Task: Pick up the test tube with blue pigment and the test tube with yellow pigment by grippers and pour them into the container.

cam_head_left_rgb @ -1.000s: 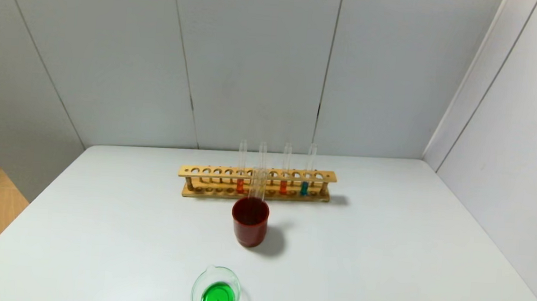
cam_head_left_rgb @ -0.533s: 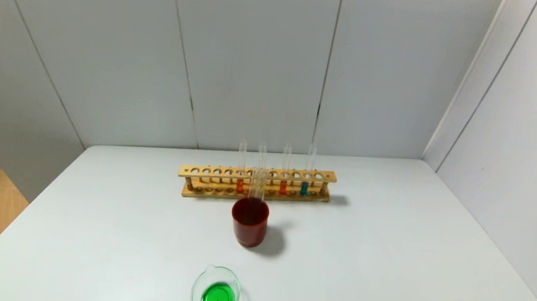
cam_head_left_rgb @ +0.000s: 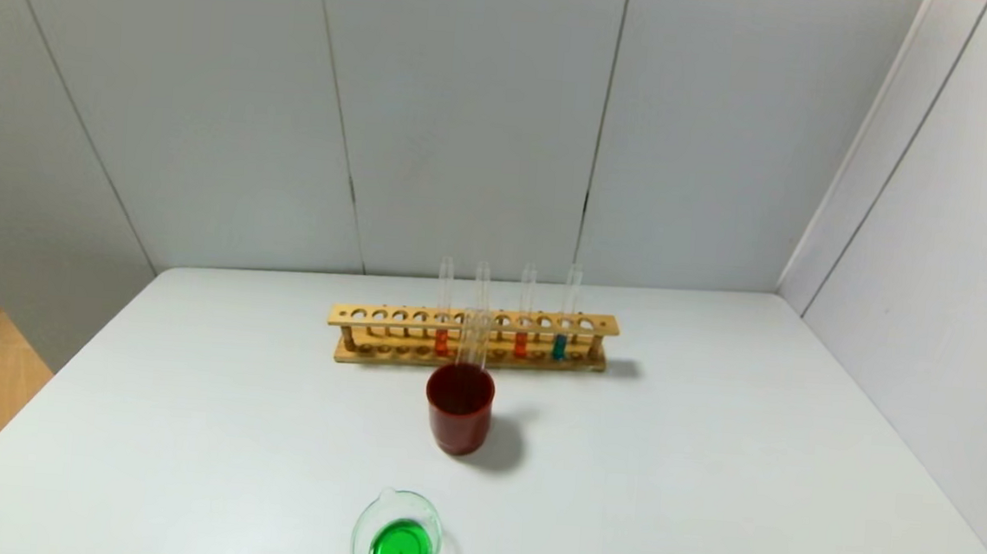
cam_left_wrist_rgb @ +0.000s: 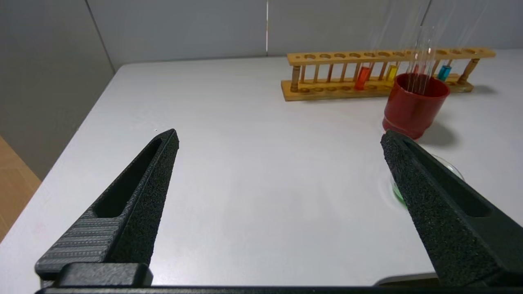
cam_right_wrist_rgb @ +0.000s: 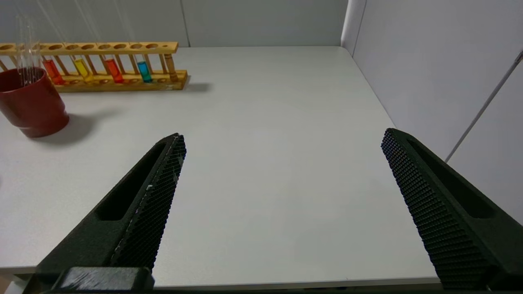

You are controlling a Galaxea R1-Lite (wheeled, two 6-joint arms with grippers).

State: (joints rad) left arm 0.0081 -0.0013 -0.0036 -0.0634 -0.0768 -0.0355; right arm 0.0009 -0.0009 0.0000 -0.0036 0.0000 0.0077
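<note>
Scene unchanged — beaker, rack

Bright, even light; the red cup casts a soft shadow to its right, no glare

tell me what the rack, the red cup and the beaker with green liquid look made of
Rack: looks like pale unpainted wood, matte, with drilled holes. Red cup: opaque, smooth, slight sheen, probably plastic, possibly glazed ceramic. Beaker: clear and glossy with a pouring lip, likely glass, though clear plastic can't be excluded.
</note>
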